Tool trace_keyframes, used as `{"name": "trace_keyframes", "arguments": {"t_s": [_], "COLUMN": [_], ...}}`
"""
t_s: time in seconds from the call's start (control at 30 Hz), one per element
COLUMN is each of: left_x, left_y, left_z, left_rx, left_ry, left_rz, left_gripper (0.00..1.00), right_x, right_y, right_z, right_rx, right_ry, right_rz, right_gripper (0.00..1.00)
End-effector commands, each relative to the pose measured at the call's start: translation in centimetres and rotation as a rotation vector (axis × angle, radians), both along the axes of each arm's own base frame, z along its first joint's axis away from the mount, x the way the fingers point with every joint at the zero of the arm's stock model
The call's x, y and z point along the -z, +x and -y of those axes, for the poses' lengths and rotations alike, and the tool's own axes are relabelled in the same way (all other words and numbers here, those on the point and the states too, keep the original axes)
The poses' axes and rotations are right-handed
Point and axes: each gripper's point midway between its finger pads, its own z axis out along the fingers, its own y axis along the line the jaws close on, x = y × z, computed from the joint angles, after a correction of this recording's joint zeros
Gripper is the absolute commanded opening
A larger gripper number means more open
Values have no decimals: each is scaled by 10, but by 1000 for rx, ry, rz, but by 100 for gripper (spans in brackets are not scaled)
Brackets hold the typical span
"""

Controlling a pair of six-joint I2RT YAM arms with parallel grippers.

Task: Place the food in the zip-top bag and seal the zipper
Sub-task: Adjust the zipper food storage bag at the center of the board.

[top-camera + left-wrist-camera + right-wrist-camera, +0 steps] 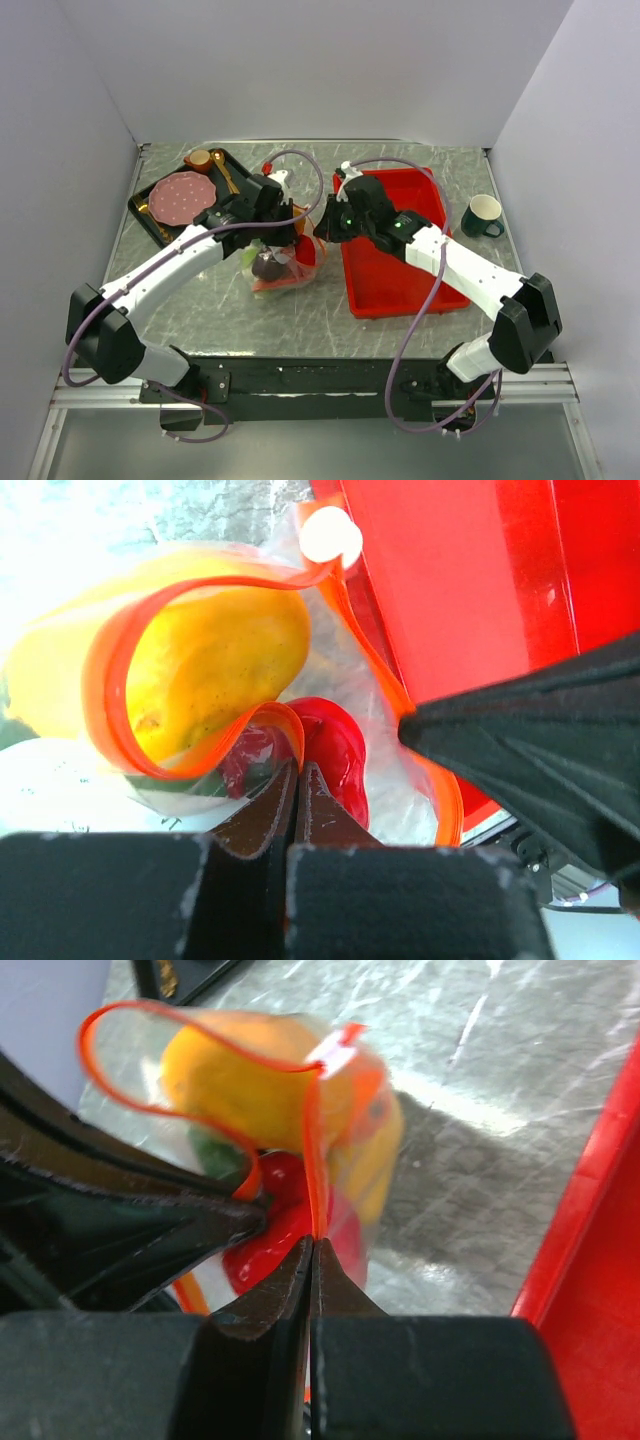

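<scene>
The clear zip-top bag (287, 264) hangs between both grippers at mid-table, left of the red tray. Inside it I see food: a yellow oval fruit (220, 665) (235, 1085), a glossy red piece (338, 748) (272, 1222) and a bit of green (215, 1152). The orange-red zipper (108, 670) (311, 1145) gapes in a wide loop, its two sides apart. My left gripper (298, 766) (290, 222) is shut on one side of the strip. My right gripper (313, 1242) (328, 226) is shut on the other side. The two grippers nearly touch.
A red rectangular tray (400, 270) lies just right of the bag. At the back left, a black tray (232, 162) holds a pink plate (182, 196) and a small cup. A dark mug (483, 215) stands at the far right.
</scene>
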Motion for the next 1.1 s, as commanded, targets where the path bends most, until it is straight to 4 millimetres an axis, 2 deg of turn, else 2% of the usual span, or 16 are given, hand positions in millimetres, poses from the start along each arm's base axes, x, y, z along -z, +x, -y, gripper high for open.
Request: {"name": "trace_keyframes", "arguments": {"t_s": [0.0,0.17,0.33,0.53,0.6,0.73,0.9,1.07], "left_x": [-11,0,7,-36,-36,-18,9,33], "left_y": [-1,-7,-4,-3,-9,-30,-66,-80], "left_z": [1,16,11,7,11,16,22,12], "left_rx": [6,59,19,13,53,162,316,330], "left_ry": [-23,-74,-44,-116,-133,-126,-143,-72], "left_rz": [21,-25,-36,87,88,16,-88,-152], "left_gripper": [1,1,1,1,1,1,1,1], "right_x": [-38,-33,-15,1,3,11,31,45], "right_y": [-2,-2,-5,4,6,13,16,21], "right_z": [-22,-28,-32,-23,-20,-12,-2,9], "right_rx": [-71,-68,-81,3,27,105,175,235], "right_ry": [123,151,126,88,78,59,31,11], "right_rz": [39,7,-57,-78,-76,-84,-105,-113], "right_gripper": [5,5,4,4,4,4,4,4]}}
